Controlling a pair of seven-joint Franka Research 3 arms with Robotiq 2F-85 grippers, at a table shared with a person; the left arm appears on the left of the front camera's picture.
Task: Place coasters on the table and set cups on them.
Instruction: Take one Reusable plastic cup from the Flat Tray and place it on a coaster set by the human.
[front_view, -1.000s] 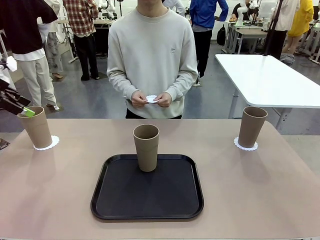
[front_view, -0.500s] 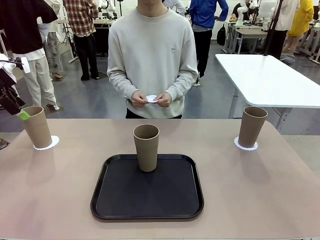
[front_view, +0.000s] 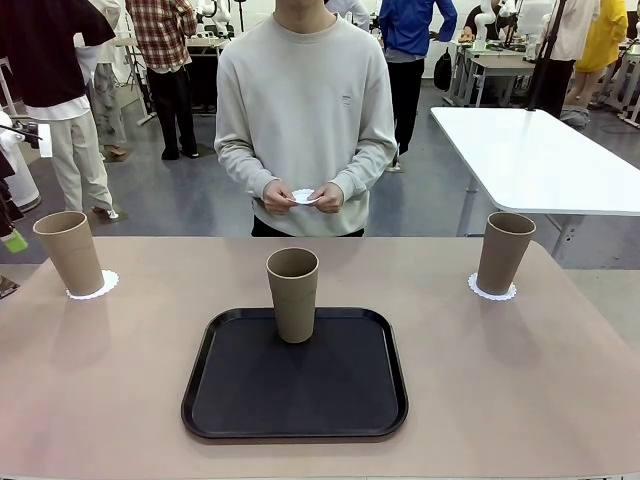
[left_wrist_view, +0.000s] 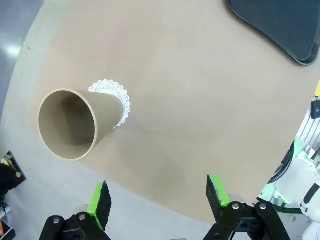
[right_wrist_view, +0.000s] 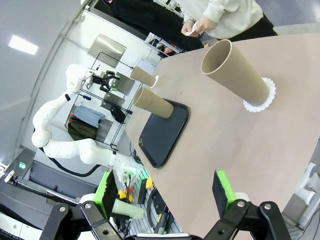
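Green-padded fingers of the left gripper (left_wrist_view: 157, 192) stood spread wide with nothing between them. Just ahead, out past one fingertip, a tall tapered matte tan-brown cup (left_wrist_view: 70, 125) stood on a small round white paper coaster (left_wrist_view: 117, 97), whose lacy scalloped edge peeped from under its base. The right gripper (right_wrist_view: 164, 182) was likewise released and empty. Well ahead of its fingers a second cup (right_wrist_view: 237, 70) of the same make sat on a second coaster (right_wrist_view: 262, 97). Both settings rested on the smooth beige-tan table (front_view: 500, 380) with rounded corners.

Farther from either pair of fingers, roughly midway between them, lay a black rounded-rectangle tray (front_view: 300, 385) with a low raised rim. A third cup (front_view: 293, 295) stood upright on it with no doily beneath. Farthest of all, beyond the table's far edge, a person's hands (front_view: 325, 198) pinched the third coaster (front_view: 303, 197) at waist height.

Two of three settings looked finished. What remained, by my reading, was to lay the last doily on the tabletop and move the tray's cup onto it. The cups seemed stiff, handle-less and wider at the rim, so a grip around the wall should suit. The doilies looked thin and light, and easily nudged.
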